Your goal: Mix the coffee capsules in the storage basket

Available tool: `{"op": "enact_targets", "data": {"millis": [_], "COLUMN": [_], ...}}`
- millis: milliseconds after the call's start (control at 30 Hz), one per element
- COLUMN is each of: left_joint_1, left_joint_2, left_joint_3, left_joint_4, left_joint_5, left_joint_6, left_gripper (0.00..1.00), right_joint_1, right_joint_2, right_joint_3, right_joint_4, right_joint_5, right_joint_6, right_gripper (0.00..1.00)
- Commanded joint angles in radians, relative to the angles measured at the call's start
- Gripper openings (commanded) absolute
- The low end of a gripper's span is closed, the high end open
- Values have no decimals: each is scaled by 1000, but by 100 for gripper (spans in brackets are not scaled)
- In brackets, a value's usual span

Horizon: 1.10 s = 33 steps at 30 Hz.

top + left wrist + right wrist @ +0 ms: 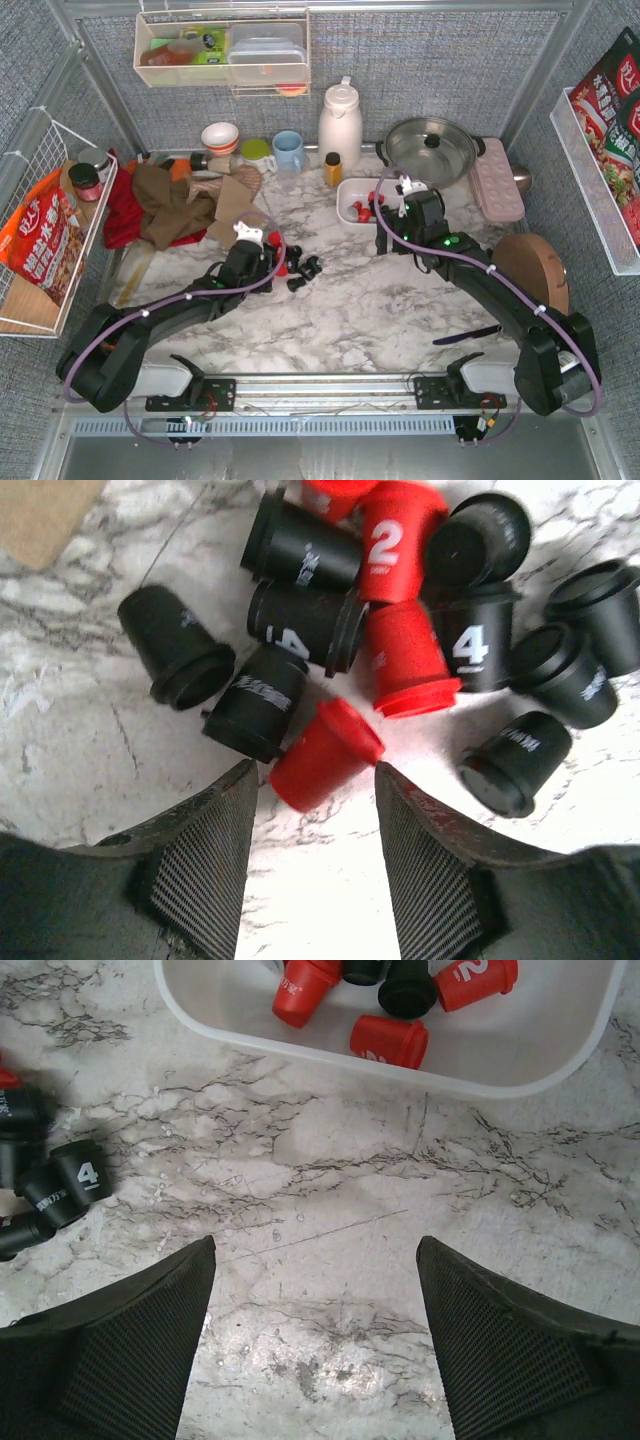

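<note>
Red capsule lies between spread left fingers, contact unclear, at lower edge of loose coffee capsules on worktop; right fingers spread wide, storage basket at top of frame, several capsules inside

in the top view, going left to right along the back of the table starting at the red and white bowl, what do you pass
red and white bowl → green-lidded container → blue mug → white jug → lidded steel pot → pink dimpled tray
</note>
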Motion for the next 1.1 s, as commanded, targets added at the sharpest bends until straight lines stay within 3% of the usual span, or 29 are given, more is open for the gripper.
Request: {"op": "enact_targets", "data": {"millis": [0,367,1067], "left_joint_1": [5,22,25], "left_joint_2": [21,96,110], "left_joint_3": [55,145,105], "left_joint_4": [-5,-109,-101], "left_joint_5": [70,152,195], "left_joint_6": [47,70,64], "left_gripper": [59,52,47], "right_joint_1": [1,1,2], "right_joint_2": [-24,-28,-15], "right_joint_3": [-13,-22,-14], "right_joint_4": [38,47,35], "right_joint_5": [-17,-42,-63], "right_joint_6": [-2,-4,-11], "right_gripper": [86,86,86]}}
